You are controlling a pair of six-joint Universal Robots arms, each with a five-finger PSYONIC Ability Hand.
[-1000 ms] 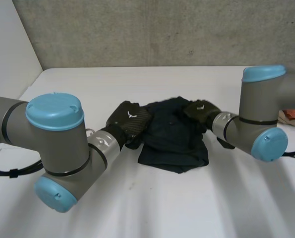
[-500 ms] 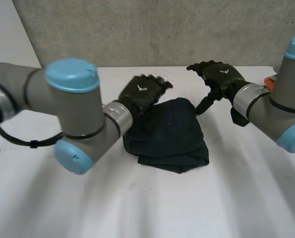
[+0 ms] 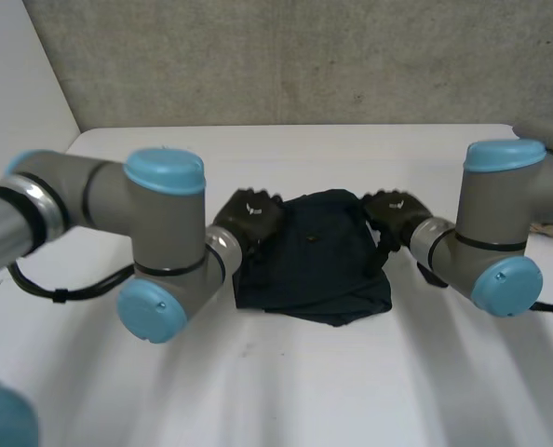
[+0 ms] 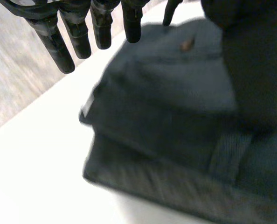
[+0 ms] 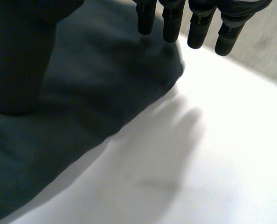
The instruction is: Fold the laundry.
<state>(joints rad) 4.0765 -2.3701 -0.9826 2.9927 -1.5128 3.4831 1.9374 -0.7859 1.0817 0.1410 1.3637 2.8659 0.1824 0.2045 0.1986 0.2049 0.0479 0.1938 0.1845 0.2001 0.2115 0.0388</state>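
Observation:
A dark navy garment lies folded into a compact block on the white table. My left hand rests low at its left far corner. In the left wrist view its fingers hang straight above the cloth, holding nothing. At the right far corner is my right hand. The right wrist view shows its fingers straight over the edge of the cloth, holding nothing as well. Both hands are open.
A grey concrete wall runs behind the table's far edge, and a white panel closes the left side. Bare table lies in front of the garment and to both sides.
The left hand opened and let go of the cloth. Both hands rose above the garment's far edge, then came back down at its left and right far corners.

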